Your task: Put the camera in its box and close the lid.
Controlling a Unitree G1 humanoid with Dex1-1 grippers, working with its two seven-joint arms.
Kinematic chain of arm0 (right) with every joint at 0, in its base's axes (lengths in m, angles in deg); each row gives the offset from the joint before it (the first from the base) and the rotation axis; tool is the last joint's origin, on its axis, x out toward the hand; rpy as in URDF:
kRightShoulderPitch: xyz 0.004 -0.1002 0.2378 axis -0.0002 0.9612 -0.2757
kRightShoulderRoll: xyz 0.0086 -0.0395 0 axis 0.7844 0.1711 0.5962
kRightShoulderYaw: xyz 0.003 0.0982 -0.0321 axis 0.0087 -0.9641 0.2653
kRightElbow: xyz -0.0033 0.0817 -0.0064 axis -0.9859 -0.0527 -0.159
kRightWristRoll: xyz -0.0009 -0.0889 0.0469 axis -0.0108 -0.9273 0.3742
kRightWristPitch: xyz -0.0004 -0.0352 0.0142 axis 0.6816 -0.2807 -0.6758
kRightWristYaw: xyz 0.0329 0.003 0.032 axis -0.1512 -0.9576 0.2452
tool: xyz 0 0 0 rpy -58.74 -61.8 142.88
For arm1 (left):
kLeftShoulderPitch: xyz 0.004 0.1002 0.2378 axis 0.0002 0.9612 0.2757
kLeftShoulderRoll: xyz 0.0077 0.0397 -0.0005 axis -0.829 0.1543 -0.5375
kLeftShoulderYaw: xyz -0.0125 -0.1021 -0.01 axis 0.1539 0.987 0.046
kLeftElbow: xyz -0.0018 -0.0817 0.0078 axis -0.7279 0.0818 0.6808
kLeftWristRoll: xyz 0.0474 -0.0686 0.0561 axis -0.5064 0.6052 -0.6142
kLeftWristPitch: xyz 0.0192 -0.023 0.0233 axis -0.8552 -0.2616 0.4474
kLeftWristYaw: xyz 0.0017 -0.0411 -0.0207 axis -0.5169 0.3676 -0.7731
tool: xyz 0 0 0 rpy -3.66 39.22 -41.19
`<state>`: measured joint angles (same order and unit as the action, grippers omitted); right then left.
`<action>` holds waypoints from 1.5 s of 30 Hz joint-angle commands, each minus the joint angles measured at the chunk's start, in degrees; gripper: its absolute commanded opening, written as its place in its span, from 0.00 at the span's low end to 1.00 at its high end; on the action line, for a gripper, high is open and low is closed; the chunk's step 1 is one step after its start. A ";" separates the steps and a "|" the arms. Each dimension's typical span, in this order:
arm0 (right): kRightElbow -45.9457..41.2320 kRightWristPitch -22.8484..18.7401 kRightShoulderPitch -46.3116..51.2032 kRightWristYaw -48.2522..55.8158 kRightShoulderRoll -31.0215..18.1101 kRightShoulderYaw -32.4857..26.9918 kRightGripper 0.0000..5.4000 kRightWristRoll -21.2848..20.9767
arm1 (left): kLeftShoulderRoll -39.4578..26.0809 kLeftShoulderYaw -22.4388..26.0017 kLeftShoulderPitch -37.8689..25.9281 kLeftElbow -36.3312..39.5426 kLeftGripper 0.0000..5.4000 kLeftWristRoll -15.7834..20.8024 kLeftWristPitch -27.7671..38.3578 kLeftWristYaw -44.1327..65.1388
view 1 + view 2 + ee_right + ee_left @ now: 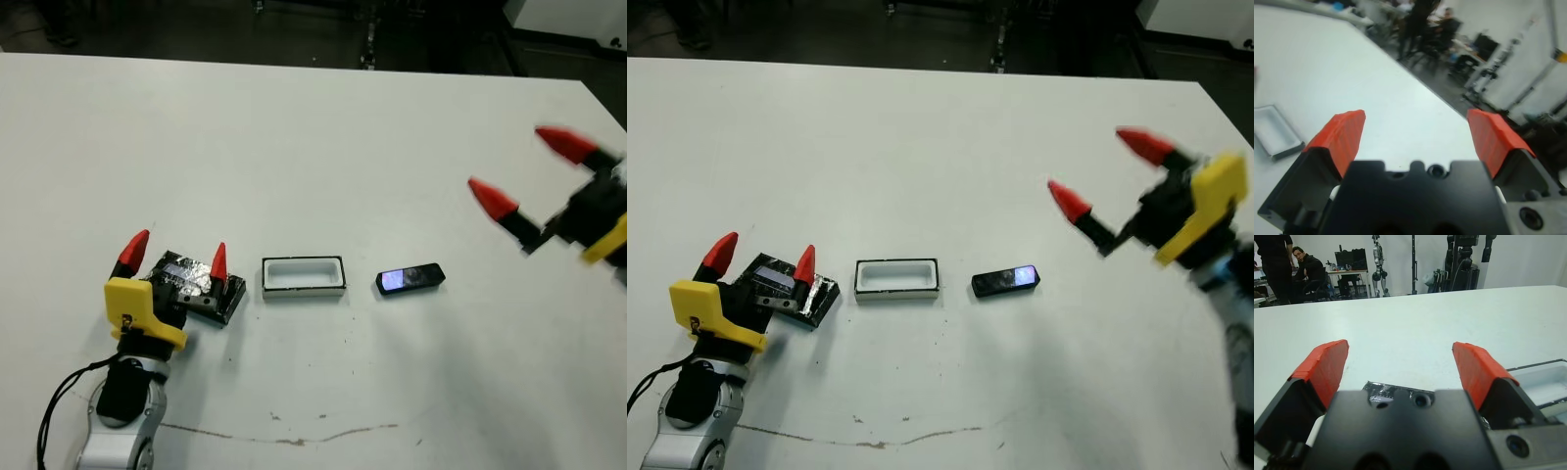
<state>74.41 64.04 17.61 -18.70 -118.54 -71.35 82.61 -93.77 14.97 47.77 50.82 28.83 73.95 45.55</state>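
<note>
The camera point(409, 279), a slim black bar with a bluish face, lies flat on the white table just right of the box point(304, 276). The box is a small open tray with a white inside, and nothing shows in it. The lid point(191, 281), a black slab with a silvery speckled top, lies left of the box. My left gripper point(176, 253) is open right over the lid, one finger to each side; I cannot tell whether it touches. My right gripper point(527, 168) hangs open in the air, well right of and beyond the camera, holding nothing.
The table's point(313, 127) far edge runs along the back, with dark floor beyond it. A thin dark scuff line point(294, 436) marks the near surface. In the left wrist view, people point(1305, 269) and equipment stands show far beyond the table.
</note>
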 commanded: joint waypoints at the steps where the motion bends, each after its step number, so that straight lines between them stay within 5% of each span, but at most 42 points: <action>1: 3.88 -3.41 -6.80 7.74 -4.98 5.44 1.00 -1.98 | 0.10 -0.25 0.82 0.10 1.00 -0.70 -0.42 -0.43; 6: 8.38 -3.31 -15.52 18.66 -7.18 14.40 1.00 -7.11 | 0.06 -0.25 0.93 0.19 1.00 -0.44 -0.41 -0.38; 14: 17.53 2.04 -25.62 36.18 -4.29 26.03 1.00 -13.30 | 0.07 -0.11 0.80 0.24 1.00 -0.08 -0.56 -0.31; 25: 22.38 4.91 -31.04 42.38 -0.28 37.73 1.00 -23.37 | 0.25 -0.49 0.69 0.55 1.00 -0.25 -0.78 -0.47; 33: 28.48 12.97 -31.62 42.33 3.66 39.87 1.00 -28.71 | 0.08 -0.41 0.93 0.86 1.00 -0.05 -0.87 -0.46; 45: 33.87 13.58 -31.52 41.77 7.29 40.69 1.00 -33.29 | 0.02 -0.47 1.29 0.96 1.00 -0.65 -0.72 -0.72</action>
<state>107.74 76.93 -14.26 23.29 -111.23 -30.26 49.77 -93.62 14.44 48.24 51.37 28.65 73.85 45.08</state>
